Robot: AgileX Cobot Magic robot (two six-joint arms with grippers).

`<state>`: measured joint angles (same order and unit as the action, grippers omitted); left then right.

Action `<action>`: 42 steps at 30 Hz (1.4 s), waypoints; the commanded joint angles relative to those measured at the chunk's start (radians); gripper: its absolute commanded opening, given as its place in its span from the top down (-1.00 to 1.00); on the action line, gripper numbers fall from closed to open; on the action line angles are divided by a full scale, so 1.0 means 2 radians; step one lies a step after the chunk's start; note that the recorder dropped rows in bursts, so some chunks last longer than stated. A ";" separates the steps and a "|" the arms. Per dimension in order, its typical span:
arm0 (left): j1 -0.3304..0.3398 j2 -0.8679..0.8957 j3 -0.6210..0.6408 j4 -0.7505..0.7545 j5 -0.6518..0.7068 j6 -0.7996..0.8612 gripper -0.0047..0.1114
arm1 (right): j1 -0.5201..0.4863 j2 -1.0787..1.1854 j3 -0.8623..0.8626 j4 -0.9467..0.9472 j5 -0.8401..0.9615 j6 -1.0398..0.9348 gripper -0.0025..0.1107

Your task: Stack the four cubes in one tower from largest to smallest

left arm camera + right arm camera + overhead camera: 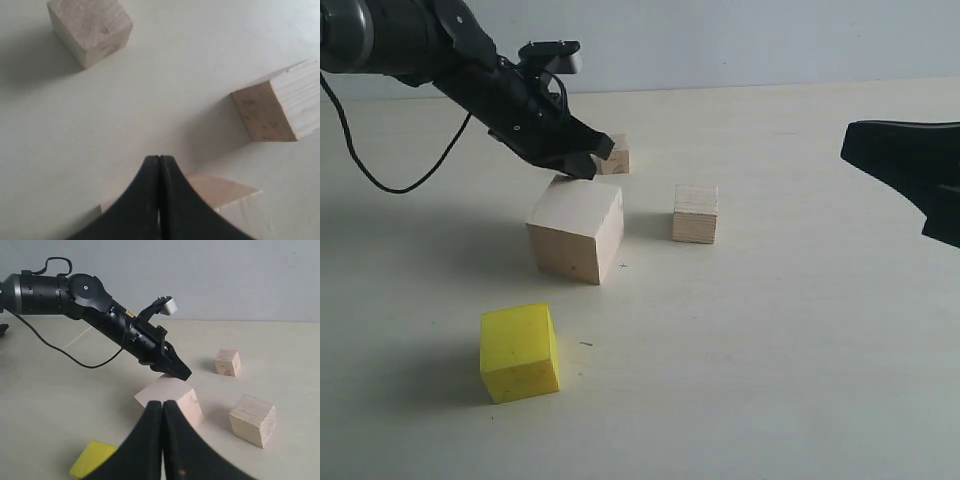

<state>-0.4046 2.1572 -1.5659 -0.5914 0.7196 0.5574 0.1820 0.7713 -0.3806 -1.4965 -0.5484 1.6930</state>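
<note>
Four cubes lie apart on the pale table, none stacked. The large pale wood cube [576,229] stands in the middle, the yellow cube [519,352] in front of it, the layered-edge medium cube [695,213] to its right, and the smallest cube [615,155] behind. My left gripper [590,160] is shut and empty, its tip just above the large cube's back top edge [225,192]. The left wrist view also has the smallest cube [90,27] and the medium cube [280,102]. My right gripper [162,404] is shut and empty, held off at the right [910,165].
The left arm's black cable [380,165] loops down over the table at the back left. Bare table [790,350] stretches across the front right. A pale wall rises behind the table's far edge.
</note>
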 commanded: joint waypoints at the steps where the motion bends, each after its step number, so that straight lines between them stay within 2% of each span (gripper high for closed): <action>1: -0.003 -0.002 0.002 0.004 0.038 -0.010 0.92 | 0.002 0.003 -0.003 -0.002 -0.003 0.001 0.96; 11: -0.003 -0.008 0.028 0.002 0.045 -0.019 0.92 | 0.002 0.003 -0.003 -0.002 -0.002 0.001 0.96; 15: -0.003 -0.034 0.028 0.004 0.022 -0.017 0.92 | 0.002 0.003 -0.003 -0.002 -0.002 0.001 0.96; 18: 0.005 -0.077 0.028 0.060 0.014 -0.058 0.92 | 0.002 0.003 -0.003 -0.003 -0.002 0.001 0.96; 19: 0.013 -0.089 0.028 0.109 0.027 -0.094 0.92 | 0.002 0.003 -0.003 -0.003 -0.003 0.001 0.96; 21: 0.030 -0.108 0.043 0.129 0.043 -0.118 0.92 | 0.002 0.003 -0.003 -0.003 -0.003 0.001 0.96; 23: 0.044 -0.125 0.073 0.121 0.044 -0.119 0.92 | 0.002 0.003 -0.003 -0.003 -0.003 0.001 0.96; 27: 0.047 -0.154 0.133 0.104 0.044 -0.119 0.92 | 0.002 0.003 -0.003 -0.003 -0.003 0.001 0.96; 36: 0.047 -0.158 0.201 0.052 0.043 -0.108 0.92 | 0.002 0.003 -0.003 -0.003 -0.003 0.001 0.96; 42: 0.030 -0.158 0.231 0.033 0.025 -0.091 0.92 | 0.002 0.003 -0.003 -0.003 -0.003 0.001 0.96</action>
<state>-0.3210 1.8531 -1.1230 -0.4907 0.7948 0.3567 0.1820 0.7713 -0.3806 -1.5003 -0.5489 1.6952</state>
